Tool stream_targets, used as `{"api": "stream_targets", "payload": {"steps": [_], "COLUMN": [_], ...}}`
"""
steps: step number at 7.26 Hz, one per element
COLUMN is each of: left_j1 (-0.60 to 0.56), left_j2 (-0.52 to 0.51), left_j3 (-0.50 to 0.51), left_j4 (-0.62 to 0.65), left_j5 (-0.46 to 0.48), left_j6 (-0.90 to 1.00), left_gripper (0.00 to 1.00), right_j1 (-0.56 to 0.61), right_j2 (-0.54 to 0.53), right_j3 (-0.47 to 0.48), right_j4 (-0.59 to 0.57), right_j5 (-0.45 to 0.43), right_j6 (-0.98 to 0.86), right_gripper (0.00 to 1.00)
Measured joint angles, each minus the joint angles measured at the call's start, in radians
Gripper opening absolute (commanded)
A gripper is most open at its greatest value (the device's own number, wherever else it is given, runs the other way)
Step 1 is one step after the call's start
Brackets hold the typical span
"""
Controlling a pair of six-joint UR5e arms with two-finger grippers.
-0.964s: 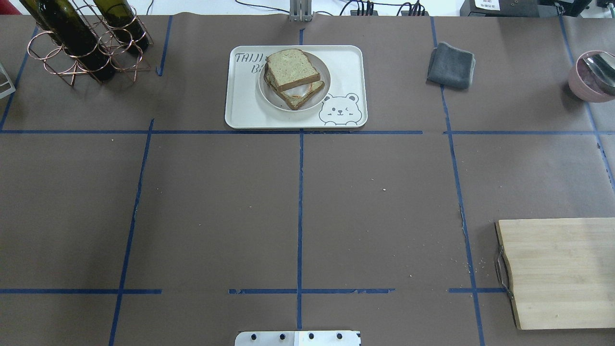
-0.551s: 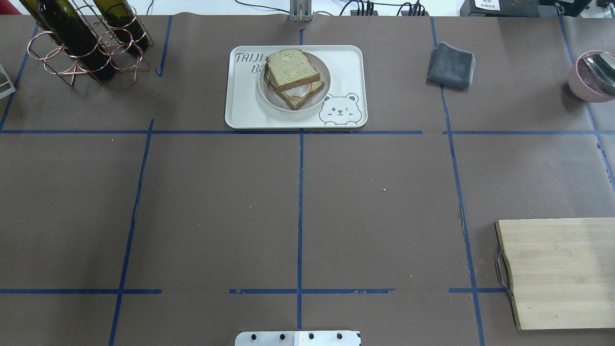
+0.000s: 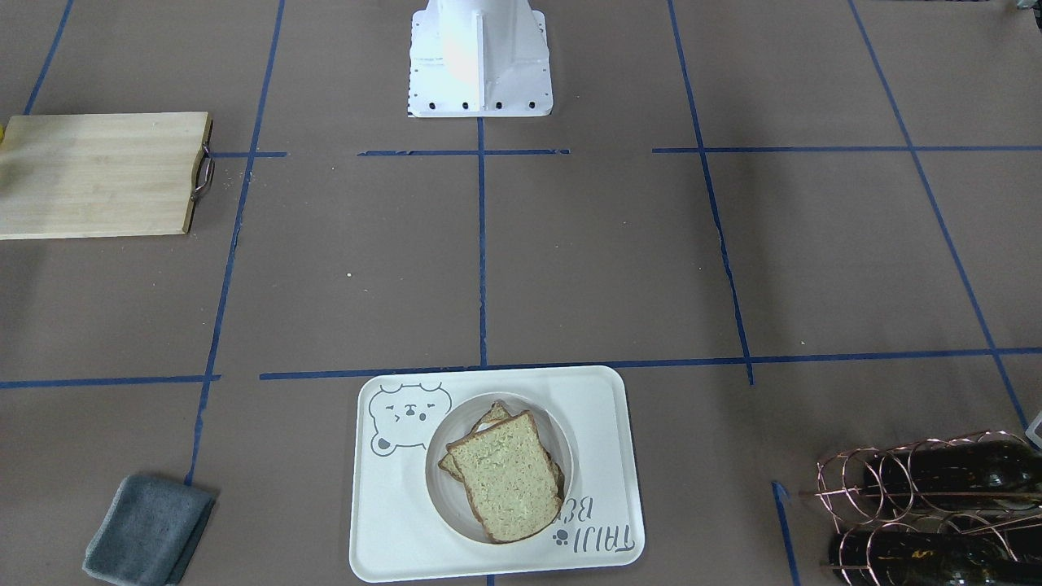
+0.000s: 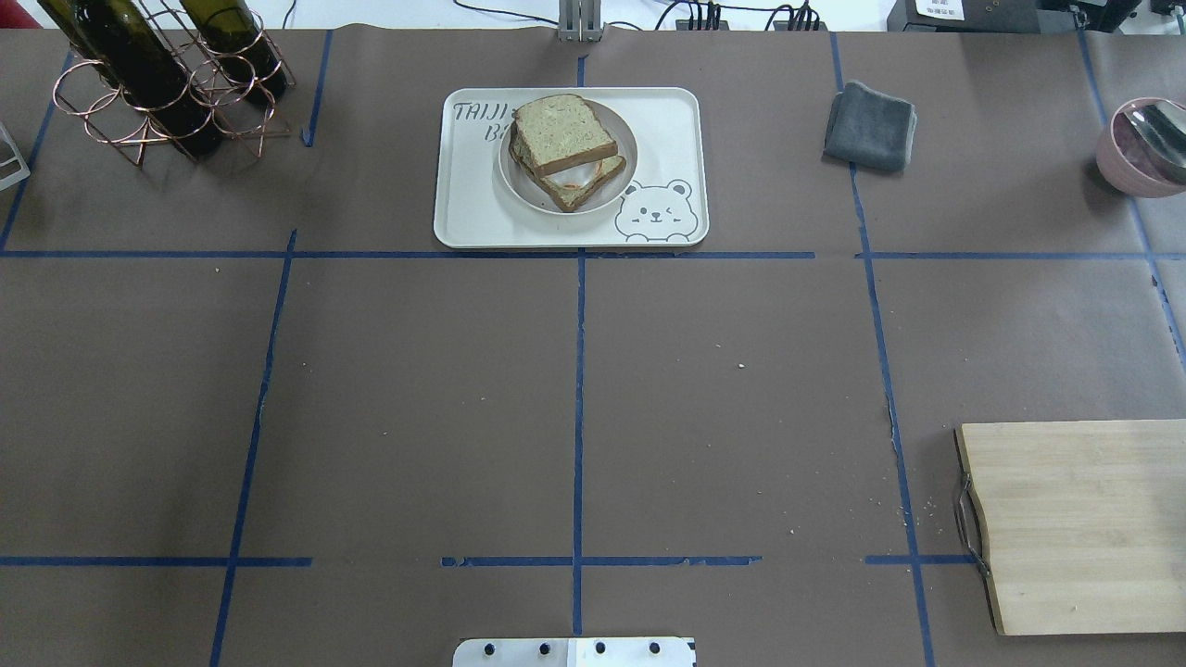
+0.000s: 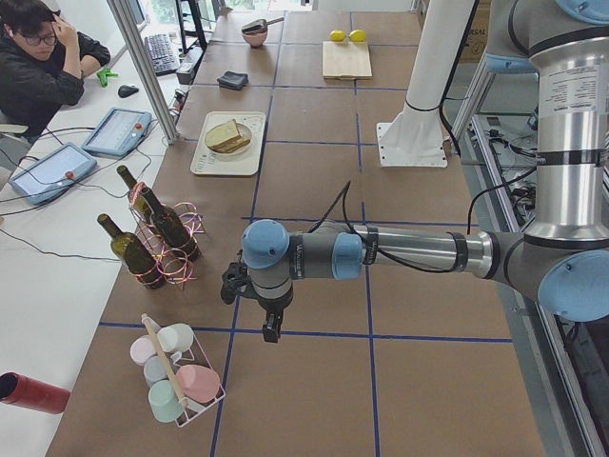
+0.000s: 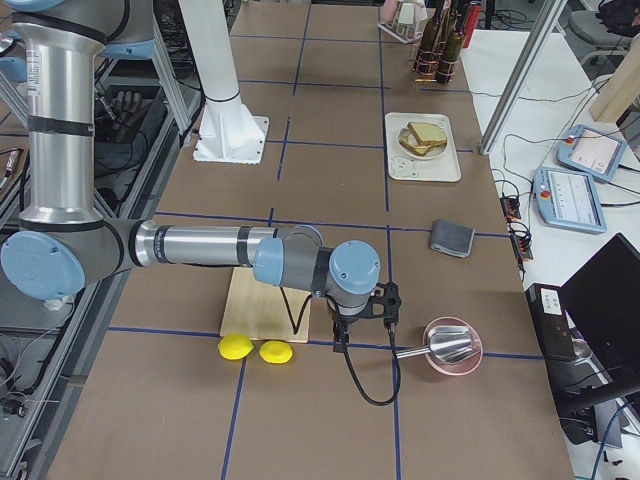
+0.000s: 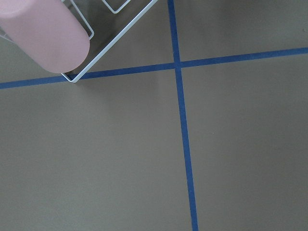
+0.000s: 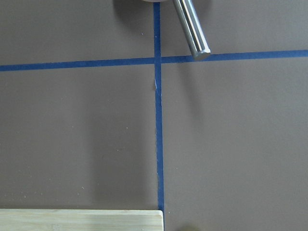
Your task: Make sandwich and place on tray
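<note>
The sandwich (image 4: pixel 565 148) is stacked: two bread slices with a fried egg between them. It lies on a small round white dish (image 4: pixel 523 185) on the cream tray (image 4: pixel 473 208) at the far middle of the table. It also shows in the front view (image 3: pixel 505 476). My left gripper (image 5: pixel 271 330) hovers over bare table at the table's left end, far from the tray. My right gripper (image 6: pixel 365 328) hovers by the cutting board's edge at the right end. Both show only in side views; the left one is open, but I cannot tell if the right one is open or shut.
Wine bottles in a copper rack (image 4: pixel 157 83) stand far left. A grey cloth (image 4: pixel 869 126) and a pink bowl with a metal scoop (image 4: pixel 1144 148) are far right. The wooden cutting board (image 4: pixel 1084 523) is near right. A cup rack (image 5: pixel 176 371) stands by the left gripper.
</note>
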Motion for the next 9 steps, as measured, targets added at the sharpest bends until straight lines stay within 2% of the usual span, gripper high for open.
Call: {"api": "stream_targets", "payload": {"steps": [4,9], "left_j1": [0.000,0.000], "left_j2": [-0.001,-0.001], "left_j3": [-0.001,-0.001], "left_j4": [-0.001,-0.001], "left_j5": [0.001,0.001], "left_j6": [0.000,0.000], "left_gripper": [1.00,1.00], "right_j1": [0.010,0.011], "right_j2": [-0.013,-0.006], "right_j3": [-0.001,0.003], "right_j4": [0.050,0.058], "right_j5": [-0.049,-0.052], "right_j6": [0.001,0.005], "right_gripper": [1.00,1.00]}}
